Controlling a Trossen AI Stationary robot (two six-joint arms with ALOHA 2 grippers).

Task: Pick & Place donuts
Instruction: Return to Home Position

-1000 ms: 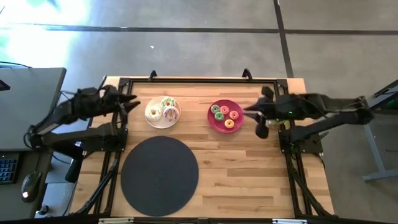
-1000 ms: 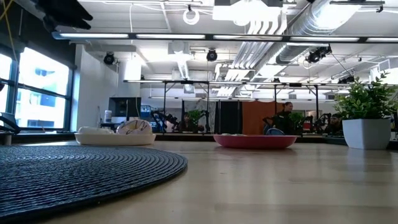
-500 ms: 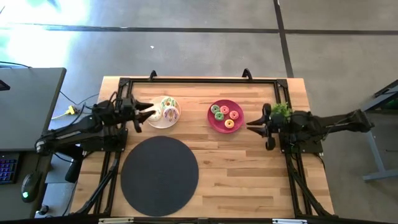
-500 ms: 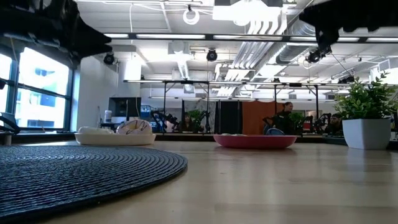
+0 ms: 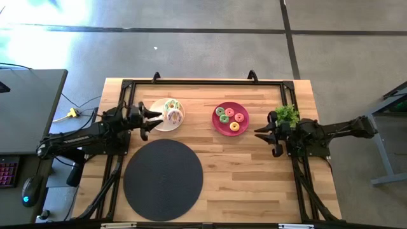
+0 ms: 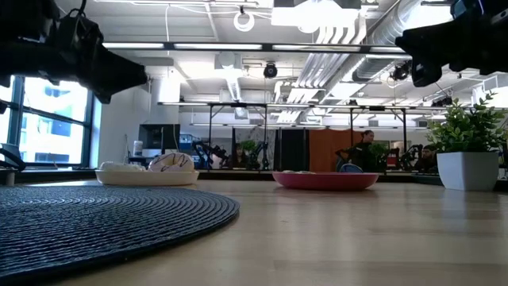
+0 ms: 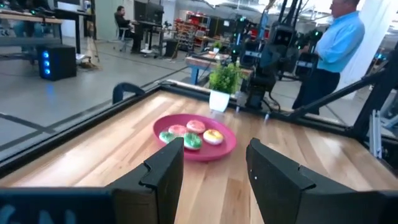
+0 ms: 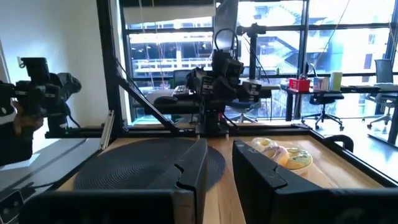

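Note:
Three larger iced donuts (image 5: 172, 112) lie on a white plate (image 5: 158, 126) at the far left. Several tiny donuts (image 5: 229, 117) in green, pink, orange and yellow lie on a red plate (image 5: 218, 129) at the far middle. They also show in the left wrist view (image 7: 191, 134). My left gripper (image 5: 154, 119) is open and empty, level above the white plate's left part, its fingers pointing toward the table's right. My right gripper (image 5: 257, 133) is nearly shut and empty, right of the red plate and pointing left at it. The right wrist view shows all three larger donuts (image 8: 281, 153).
A round black woven mat (image 5: 163, 179) covers the near left of the table. A small potted plant (image 5: 287, 114) stands at the right edge, beside my right arm. A black frame rail (image 5: 203, 83) runs along the far edge. People show in the room beyond.
My left gripper has gone toward the table's right and near edges and down, from beside the white plate to over its left part. My right gripper has drawn toward the near edge and come lower. Both arms now show at the top of the low view.

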